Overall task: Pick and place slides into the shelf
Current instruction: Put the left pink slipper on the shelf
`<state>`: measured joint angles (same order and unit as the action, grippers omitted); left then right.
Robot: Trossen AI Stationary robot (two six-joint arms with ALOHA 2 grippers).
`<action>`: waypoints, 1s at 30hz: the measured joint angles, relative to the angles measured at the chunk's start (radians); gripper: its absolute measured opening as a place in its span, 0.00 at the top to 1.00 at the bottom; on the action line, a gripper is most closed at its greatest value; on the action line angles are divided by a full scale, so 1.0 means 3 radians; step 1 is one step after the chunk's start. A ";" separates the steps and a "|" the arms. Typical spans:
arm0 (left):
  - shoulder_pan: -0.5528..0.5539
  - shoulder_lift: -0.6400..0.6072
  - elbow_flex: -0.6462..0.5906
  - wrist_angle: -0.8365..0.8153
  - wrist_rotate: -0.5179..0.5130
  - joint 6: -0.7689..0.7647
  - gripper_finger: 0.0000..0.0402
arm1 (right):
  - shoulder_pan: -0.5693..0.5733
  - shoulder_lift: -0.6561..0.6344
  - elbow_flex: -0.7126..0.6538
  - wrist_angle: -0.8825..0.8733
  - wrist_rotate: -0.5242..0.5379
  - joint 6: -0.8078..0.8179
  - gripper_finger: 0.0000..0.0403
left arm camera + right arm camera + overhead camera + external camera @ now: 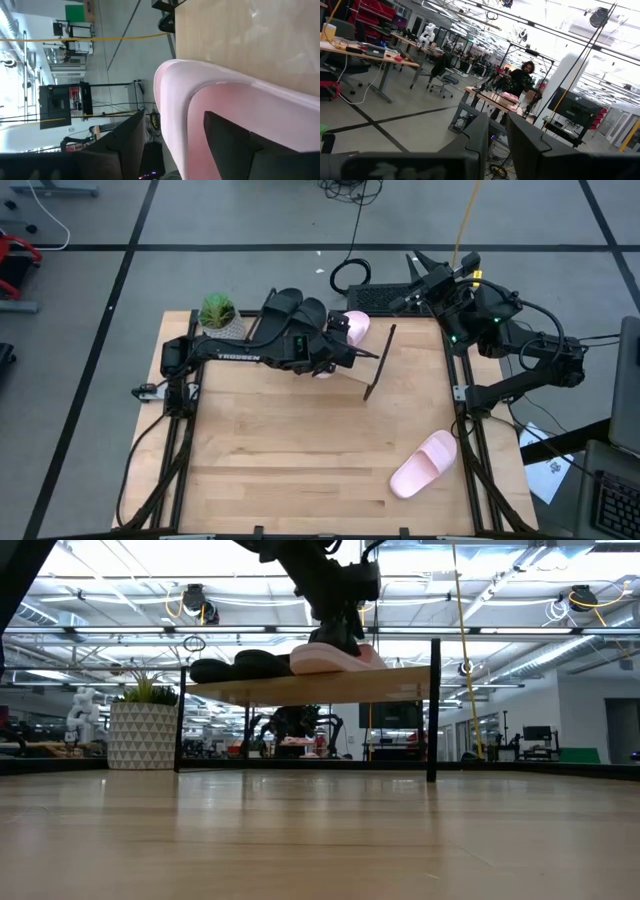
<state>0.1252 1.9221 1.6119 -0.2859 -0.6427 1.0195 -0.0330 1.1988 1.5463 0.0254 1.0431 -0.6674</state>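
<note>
The shelf (400, 681) stands at the table's far middle, its black frame (381, 360) toward the right. Two black slides (295, 308) (240, 665) lie on its board, and a pink slide (356, 326) (335, 658) lies flat beside them. My left gripper (342, 342) (340, 632) (175, 114) comes down on that pink slide, open, with its fingers on either side of the slide's raised wall. A second pink slide (425, 463) lies sole-down on the table near the right near corner. My right gripper (414, 264) (497, 131) waits, slightly open, beyond the far right corner. My left gripper straddles the pink slide's raised side wall (172, 95) from above. One finger (235, 145) is inside the slide and the other finger (117, 150) stands outside with a visible gap to the wall. Whether the inner finger touches, I cannot tell. The slide rests on the shelf board.
A potted plant (218, 314) (140, 730) stands at the shelf's left end. The shelf board has free room to the right of the pink slide (405, 673). The wide middle of the wooden tabletop (300, 440) lies bare. Cables and a black box sit beyond the far edge.
</note>
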 joint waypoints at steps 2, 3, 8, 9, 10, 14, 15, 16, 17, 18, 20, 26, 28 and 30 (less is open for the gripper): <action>0.0020 0.0000 0.0000 -0.0003 0.0010 -0.0001 0.49 | 0.0000 0.0000 0.0000 0.0000 0.0000 -0.0001 0.85; 0.0028 0.0000 0.0000 -0.0004 0.0011 0.0000 0.50 | 0.0000 0.0000 0.0000 0.0001 0.0000 -0.0001 0.85; 0.0049 0.0000 0.0000 -0.0005 0.0047 -0.0001 0.64 | 0.0000 0.0000 0.0000 0.0001 0.0000 0.0001 0.85; 0.0050 0.0000 0.0000 -0.0004 0.0047 -0.0001 0.68 | 0.0000 0.0000 0.0000 0.0000 0.0000 0.0000 0.85; 0.0052 0.0000 0.0000 -0.0004 0.0050 -0.0002 0.71 | 0.0000 0.0000 0.0000 0.0001 0.0000 0.0001 0.85; 0.0063 0.0000 0.0000 -0.0009 0.0152 -0.0025 0.84 | 0.0000 0.0000 0.0000 0.0001 0.0000 0.0001 0.85; 0.0068 0.0000 0.0000 -0.0008 0.0162 -0.0027 0.86 | -0.0001 0.0000 0.0000 0.0001 -0.0001 0.0001 0.85; 0.0068 0.0000 0.0000 -0.0009 0.0163 -0.0026 0.88 | 0.0000 0.0000 0.0000 0.0001 -0.0001 0.0001 0.85; 0.0068 0.0000 0.0000 -0.0011 0.0163 -0.0025 0.91 | 0.0000 0.0000 0.0000 0.0001 -0.0001 0.0001 0.85; 0.0069 0.0000 0.0000 -0.0012 0.0163 -0.0025 0.93 | 0.0000 0.0000 0.0000 0.0001 -0.0001 0.0002 0.85; 0.0069 0.0000 0.0000 -0.0011 0.0162 -0.0027 0.97 | 0.0000 0.0000 0.0000 0.0001 -0.0001 0.0002 0.85; 0.0068 0.0000 0.0000 -0.0011 0.0035 -0.0022 0.98 | 0.0000 0.0000 0.0000 0.0001 -0.0001 0.0003 0.85; 0.0068 0.0000 -0.0001 0.0002 -0.0035 -0.0003 0.99 | 0.0000 0.0000 0.0000 0.0002 -0.0001 0.0003 0.85; 0.0068 0.0000 -0.0001 0.0025 -0.0102 0.0000 0.99 | 0.0000 0.0000 0.0000 0.0003 -0.0002 0.0003 0.85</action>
<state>0.1455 1.9221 1.6115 -0.2784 -0.6733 1.0195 -0.0330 1.1988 1.5463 0.0261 1.0425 -0.6666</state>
